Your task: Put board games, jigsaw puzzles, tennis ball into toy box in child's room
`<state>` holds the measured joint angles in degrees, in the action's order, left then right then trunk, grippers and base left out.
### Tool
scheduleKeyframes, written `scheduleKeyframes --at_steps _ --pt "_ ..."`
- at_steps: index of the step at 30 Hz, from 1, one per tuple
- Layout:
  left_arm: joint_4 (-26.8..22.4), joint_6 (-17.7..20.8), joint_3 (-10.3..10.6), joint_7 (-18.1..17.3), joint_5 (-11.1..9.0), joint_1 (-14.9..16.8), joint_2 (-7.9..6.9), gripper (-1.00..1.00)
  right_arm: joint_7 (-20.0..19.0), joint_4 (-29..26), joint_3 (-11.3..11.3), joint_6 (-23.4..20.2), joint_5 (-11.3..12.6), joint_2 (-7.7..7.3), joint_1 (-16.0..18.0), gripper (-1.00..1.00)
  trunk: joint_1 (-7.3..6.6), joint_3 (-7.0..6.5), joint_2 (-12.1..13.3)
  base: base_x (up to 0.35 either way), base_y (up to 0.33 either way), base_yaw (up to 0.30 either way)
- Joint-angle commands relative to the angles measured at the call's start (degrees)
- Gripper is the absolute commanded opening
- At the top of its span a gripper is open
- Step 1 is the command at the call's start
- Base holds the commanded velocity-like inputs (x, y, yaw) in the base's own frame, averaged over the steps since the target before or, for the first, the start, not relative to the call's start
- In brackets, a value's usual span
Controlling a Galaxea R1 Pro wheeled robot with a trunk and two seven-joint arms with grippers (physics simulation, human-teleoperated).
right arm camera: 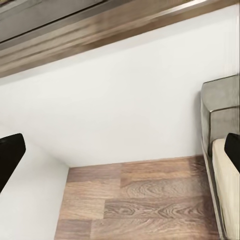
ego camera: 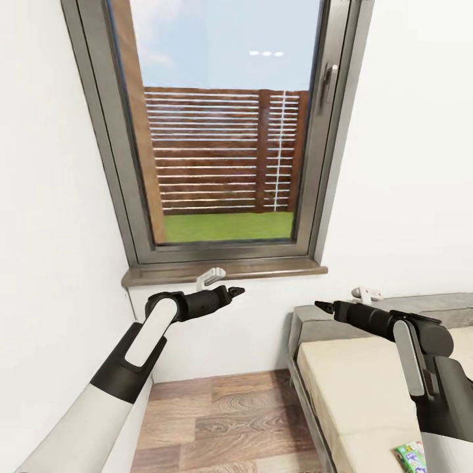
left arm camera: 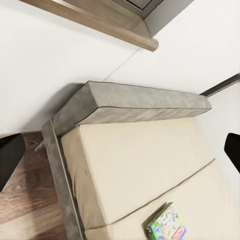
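A tall grey-framed window is filling the white wall ahead in the head view, showing a slatted wooden fence and a strip of grass, with a brown sill running beneath it. Below, wood-grain flooring is lying between the wall and the bed, whose beige mattress and dark grey frame are sitting at the right, its low headboard against the wall. Both arms are reaching forward in the air. The left gripper is hanging just under the sill, over the floor, and the right gripper is hovering near the headboard end of the bed; in each wrist view the dark fingertips are standing wide apart at the picture's edges with nothing between them, so both hands are released. One board game, a green-edged printed box, is lying flat on the mattress well away from the headboard, near the bed's floor-side edge, showing in the head view beside the right forearm, well apart from both grippers.
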<state>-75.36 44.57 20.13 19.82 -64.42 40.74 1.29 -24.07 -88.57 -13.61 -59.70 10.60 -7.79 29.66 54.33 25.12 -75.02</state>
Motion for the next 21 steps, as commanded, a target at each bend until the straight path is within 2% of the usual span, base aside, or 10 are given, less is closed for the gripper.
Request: scheduleKeyframes --at_steps 1,10,21 --pt "-0.06 0.08 0.01 0.57 -0.62 0.04 0.00 1.00 -0.10 -0.02 -0.06 -0.30 0.12 0.00 0.05 1.00 0.00 0.07 -0.04 0.000 0.000 -0.187" --pt "-0.05 -0.12 0.00 0.57 -0.61 0.04 -0.21 1.00 -0.10 -0.38 -0.07 -0.30 0.12 0.04 0.05 1.00 0.00 0.07 -0.04 0.027 0.000 -0.199" --pt "-0.05 -1.19 0.01 0.57 -0.61 -0.04 -0.39 1.00 -0.10 -0.70 -0.18 -0.30 0.12 -0.04 0.04 1.00 0.00 0.07 -0.04 0.105 0.000 -0.051"
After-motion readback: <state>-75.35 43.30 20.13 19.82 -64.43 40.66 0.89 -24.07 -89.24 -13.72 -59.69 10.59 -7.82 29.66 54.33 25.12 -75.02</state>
